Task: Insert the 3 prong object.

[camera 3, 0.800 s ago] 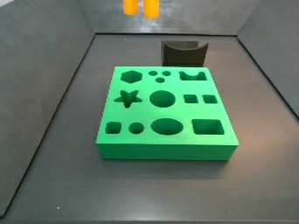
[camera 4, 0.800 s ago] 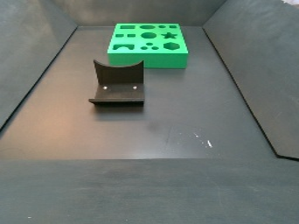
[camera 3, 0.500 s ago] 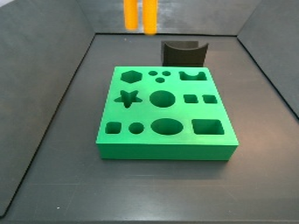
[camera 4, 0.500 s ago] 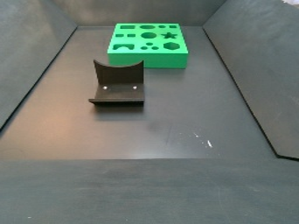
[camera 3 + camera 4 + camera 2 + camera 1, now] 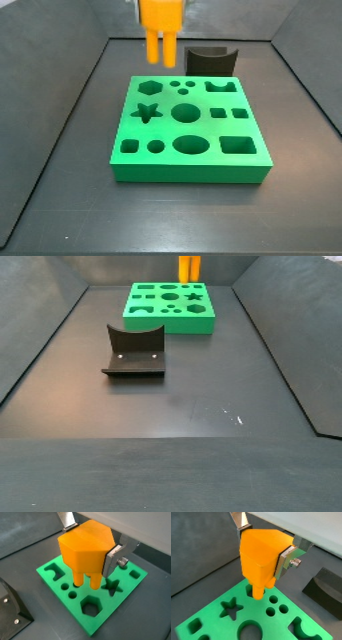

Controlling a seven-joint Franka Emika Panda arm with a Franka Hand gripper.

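Orange 3 prong object [image 5: 85, 556] sits clamped between the gripper [image 5: 93, 559] jaws, prongs hanging above the green board [image 5: 100, 602].

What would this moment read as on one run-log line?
gripper: shut on 3 prong object | position: above green board | prongs: not inserted | fixture: aside

Your hand [image 5: 264, 549] hangs above the bench, pointing straight down, its two silver fingers [image 5: 115, 559] clamped on the orange piece [image 5: 87, 549] between them.
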